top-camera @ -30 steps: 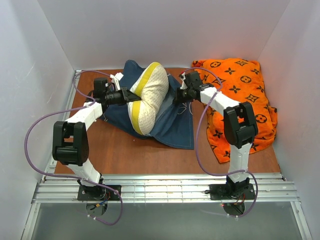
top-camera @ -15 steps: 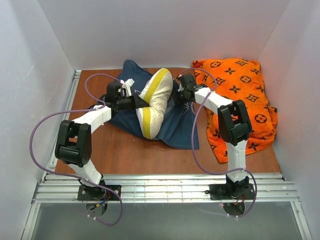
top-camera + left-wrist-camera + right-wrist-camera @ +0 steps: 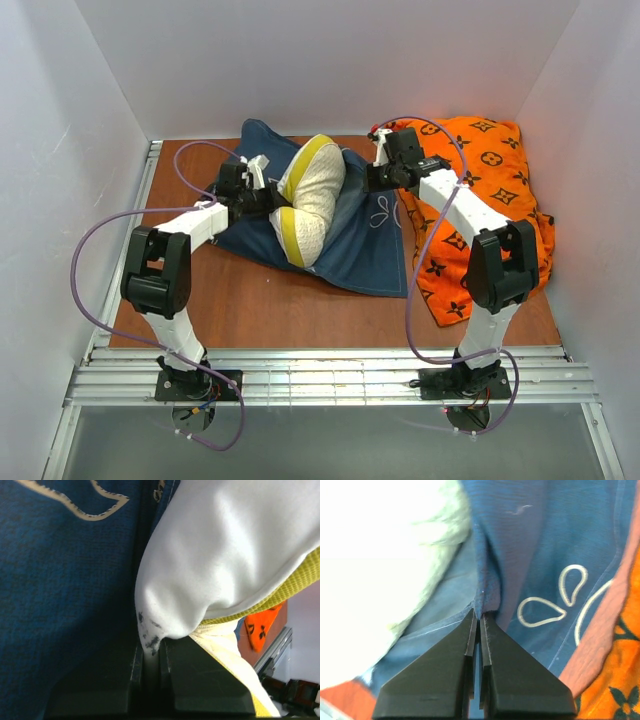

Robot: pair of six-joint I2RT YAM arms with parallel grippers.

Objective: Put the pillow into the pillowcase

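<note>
Leftmost, the left gripper (image 3: 151,652) is found clenched on a smudged corner of the plump white rectangular pillow with a yellow edge band (image 3: 312,195). In the left wrist view that corner is pinched between the two dark fingers, with the white cover bulging above them. The pillow is raised on its edge and tilted, its yellow band turned upward. It is set on the large dark navy blue fabric pillowcase with white line drawings (image 3: 365,245), at the far middle of the brown wooden table (image 3: 250,300), between the two grippers. The pillowcase is spread beneath and around the pillow, reaching from behind the left gripper to the near right, where its hem lies on the bare wood. Whether any part of the pillow is already inside the case cannot be told. To the right of the pillow, the right gripper (image 3: 479,617) is shown clamped tight on a raised fold of the navy cloth, just beside the pillow's white side. Farthest right, the orange fabric cushion with a dark monogram pattern (image 3: 480,170) is laid near the right wall, just beside the pillowcase.
</note>
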